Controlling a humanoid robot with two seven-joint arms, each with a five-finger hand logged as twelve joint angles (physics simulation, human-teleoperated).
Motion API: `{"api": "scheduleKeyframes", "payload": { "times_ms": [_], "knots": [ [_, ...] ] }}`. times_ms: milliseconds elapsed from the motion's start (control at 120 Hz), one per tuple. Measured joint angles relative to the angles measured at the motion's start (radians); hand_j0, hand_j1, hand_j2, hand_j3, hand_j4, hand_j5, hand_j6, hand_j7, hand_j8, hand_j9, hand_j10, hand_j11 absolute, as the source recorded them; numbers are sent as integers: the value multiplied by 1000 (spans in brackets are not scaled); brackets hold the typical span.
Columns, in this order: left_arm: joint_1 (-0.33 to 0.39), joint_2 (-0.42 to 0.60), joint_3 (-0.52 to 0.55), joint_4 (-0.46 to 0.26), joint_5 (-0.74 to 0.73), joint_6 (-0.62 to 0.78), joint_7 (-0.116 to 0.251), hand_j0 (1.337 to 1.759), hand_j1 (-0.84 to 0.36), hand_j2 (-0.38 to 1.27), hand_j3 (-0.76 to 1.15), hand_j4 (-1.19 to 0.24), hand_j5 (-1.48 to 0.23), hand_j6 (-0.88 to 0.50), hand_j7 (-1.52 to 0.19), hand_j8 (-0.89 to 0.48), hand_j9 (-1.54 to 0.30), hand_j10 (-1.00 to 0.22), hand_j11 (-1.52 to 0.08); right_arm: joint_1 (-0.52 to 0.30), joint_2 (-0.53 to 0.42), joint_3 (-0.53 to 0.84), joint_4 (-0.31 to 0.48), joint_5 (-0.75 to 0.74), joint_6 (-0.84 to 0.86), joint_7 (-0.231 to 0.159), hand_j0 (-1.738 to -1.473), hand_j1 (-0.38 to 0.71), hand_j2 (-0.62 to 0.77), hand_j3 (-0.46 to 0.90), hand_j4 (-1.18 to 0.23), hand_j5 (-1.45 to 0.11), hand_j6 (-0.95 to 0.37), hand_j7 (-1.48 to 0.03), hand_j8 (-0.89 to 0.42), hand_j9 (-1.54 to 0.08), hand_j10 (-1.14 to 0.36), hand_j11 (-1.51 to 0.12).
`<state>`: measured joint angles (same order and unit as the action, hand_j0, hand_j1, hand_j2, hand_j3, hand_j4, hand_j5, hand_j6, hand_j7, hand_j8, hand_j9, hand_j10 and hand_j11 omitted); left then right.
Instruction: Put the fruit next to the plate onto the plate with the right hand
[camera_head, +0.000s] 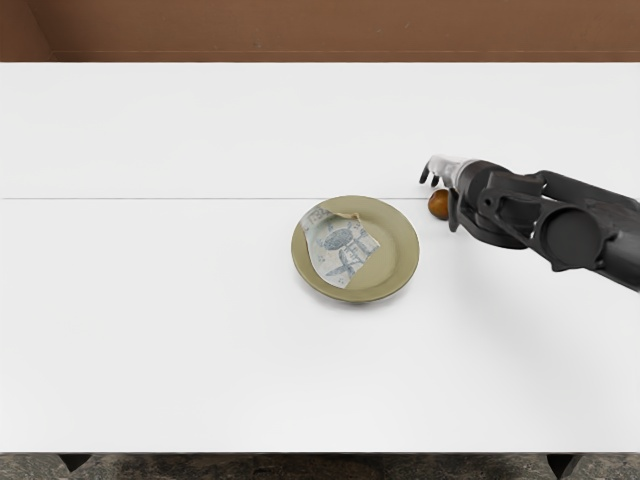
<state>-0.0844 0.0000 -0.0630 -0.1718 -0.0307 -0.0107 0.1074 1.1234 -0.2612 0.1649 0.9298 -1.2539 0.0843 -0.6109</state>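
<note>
A small brown fruit (438, 203) lies on the white table just right of the olive-green plate (397, 245). The plate carries a pale blue-and-white patterned patch over its left and middle part. My right hand (442, 180) comes in from the right edge on a dark arm and hovers right over the fruit. Its fingers (426, 173) curl downward just above the fruit, with the thumb at its right side. Whether they touch or grip the fruit I cannot tell, since the thumb covers the fruit's right edge. The left arm is out of view.
The white table (160, 330) spans the whole view, with a thin seam line running across at the plate's far rim. A brown wall strip shows behind the far edge. The dark forearm (570, 225) covers the table's right side.
</note>
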Motion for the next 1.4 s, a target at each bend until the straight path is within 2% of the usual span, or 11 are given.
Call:
{"api": "scheduleKeyframes", "payload": {
  "times_ms": [533,633,792,1133,1250,1358,1367,1400],
  "knots": [
    [-1,0,0,0,0,0,0,1658,330,3,0,-16,-21,-16,-21,-16,-21,-16,-21,-6,1,-47,35,-2,-76,0,-1658,213,-91,0,-471,-610,-472,-610,-471,-610,-471,-610],
    [0,0,0,0,0,0,0,1658,330,3,0,-16,-21,-16,-21,-16,-21,-16,-21,-9,-2,-48,37,-1,-85,0,-1658,247,-76,0,-500,-652,-502,-650,-494,-652,-499,-653],
    [0,0,0,0,0,0,0,1658,330,3,0,-16,-21,-16,-21,-16,-21,-16,-21,-11,-6,-47,38,1,-91,0,-1658,283,35,0,-563,-732,-564,-731,-489,-736,-553,-738],
    [0,0,0,0,0,0,0,1658,330,3,0,-16,-21,-16,-21,-16,-21,-16,-21,-19,-8,-45,32,1,-93,0,-1647,286,20,0,-658,-823,-569,-838,-461,-862,-507,-876],
    [0,0,0,0,0,0,0,1658,330,3,0,-16,-21,-16,-21,-16,-21,-16,-21,-19,-8,-38,31,6,-92,0,-1651,296,123,-10,-685,-871,-579,-880,-476,-900,-533,-913],
    [0,0,0,0,0,0,0,1658,330,3,0,-16,-21,-16,-21,-16,-21,-16,-21,-19,-9,-32,29,24,-92,0,-1651,289,130,0,-704,-903,-580,-908,-481,-927,-537,-941],
    [0,0,0,0,0,0,0,1658,330,3,0,-16,-21,-16,-21,-16,-21,-16,-21,-19,-9,-32,29,26,-92,0,-1653,288,109,33,-705,-905,-576,-910,-477,-929,-537,-943],
    [0,0,0,0,0,0,0,1658,330,3,0,-16,-21,-16,-21,-16,-21,-16,-21,-18,-9,-31,29,33,-92,0,-1660,287,103,22,-709,-913,-567,-916,-469,-935,-535,-951]
  ]
}}
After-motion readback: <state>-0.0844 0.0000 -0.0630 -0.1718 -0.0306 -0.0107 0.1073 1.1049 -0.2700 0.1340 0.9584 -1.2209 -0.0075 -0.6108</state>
